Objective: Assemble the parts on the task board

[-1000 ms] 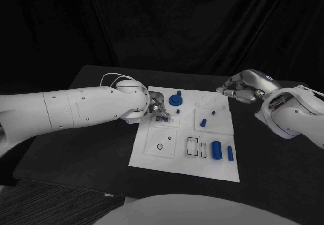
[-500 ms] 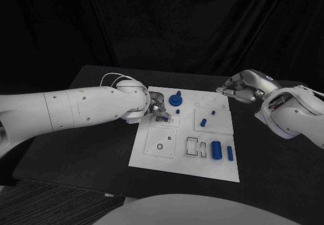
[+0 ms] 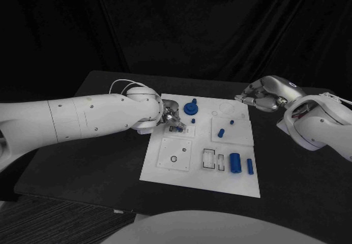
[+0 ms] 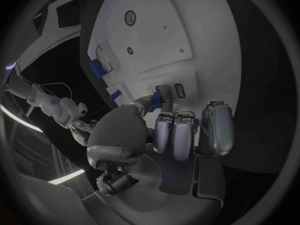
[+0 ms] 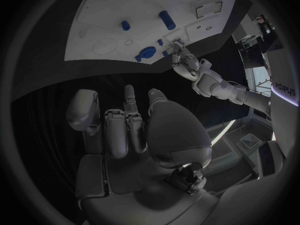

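**Two hands, one at work on the board's left edge**

Two silver hands show here, doing different jobs. The left hand (image 3: 170, 118) reaches over the upper left part of the flat white task board (image 3: 183, 173), fingertips (image 4: 166, 96) closed around a small blue part (image 3: 179, 129) beside a pair of narrow slots. It appears to pinch that part between thumb and a finger, probably to seat it in a slot. The other fingers fold back, seemingly to keep clear of the board.

The right hand (image 3: 260, 96) hangs above the black table (image 3: 95, 152) at upper right, off the board's corner, fingers curled in on nothing, likely waiting its turn.

Other blue pieces are in neither hand: a round knobbed part (image 3: 191, 108) near the top, and a thick blue cylinder (image 3: 235, 162) at lower right.
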Available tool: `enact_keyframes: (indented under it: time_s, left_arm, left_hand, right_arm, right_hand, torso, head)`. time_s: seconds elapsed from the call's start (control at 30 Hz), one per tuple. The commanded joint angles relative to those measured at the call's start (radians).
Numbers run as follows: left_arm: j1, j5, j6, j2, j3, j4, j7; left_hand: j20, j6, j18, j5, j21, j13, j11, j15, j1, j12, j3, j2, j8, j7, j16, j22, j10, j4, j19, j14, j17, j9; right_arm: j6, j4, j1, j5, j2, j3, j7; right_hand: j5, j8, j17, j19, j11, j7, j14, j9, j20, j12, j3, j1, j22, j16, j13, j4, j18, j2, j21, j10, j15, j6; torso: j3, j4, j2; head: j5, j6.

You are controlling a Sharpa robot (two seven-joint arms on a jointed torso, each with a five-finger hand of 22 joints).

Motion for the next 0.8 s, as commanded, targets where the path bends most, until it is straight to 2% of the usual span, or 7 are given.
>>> enact_keyframes:
  time_s: [0.03,0.8]
  left_arm:
    - [-0.006,-0.001,0.022,0.002,-0.002,0.003,0.009]
    - [-0.008,-0.001,0.036,0.008,-0.002,0.000,0.015]
  left_hand:
    - [-0.007,0.000,0.006,-0.009,-0.018,0.215,-0.009,-0.007,-0.001,-0.012,0.069,-0.010,-0.010,-0.015,0.002,0.115,0.083,-0.005,-0.004,0.109,0.248,0.004]
    - [-0.007,-0.001,0.006,-0.014,-0.020,0.214,-0.008,-0.007,-0.003,-0.014,0.070,-0.010,-0.011,-0.015,-0.001,0.114,0.082,-0.004,-0.006,0.106,0.243,0.004]
  right_arm:
    - [0.004,-0.001,-0.002,-0.004,0.001,0.001,-0.019]
    - [0.009,-0.004,-0.003,-0.004,0.002,0.001,-0.023]
  right_hand:
    - [0.026,0.017,0.154,-0.006,-0.002,-0.001,0.074,0.015,0.002,0.017,-0.025,0.022,0.143,-0.021,0.265,0.000,0.007,0.000,-0.014,0.102,-0.003,-0.010]
    - [0.028,0.017,0.153,-0.006,-0.002,-0.001,0.074,0.015,0.002,0.017,-0.025,0.024,0.143,-0.021,0.265,0.000,0.007,0.001,-0.015,0.102,-0.003,-0.010]
  torso:
    - [-0.0001,0.0005,0.000]
    - [0.0005,-0.0005,-0.001]
  head:
    - [0.000,0.000]
    - [-0.001,0.000]
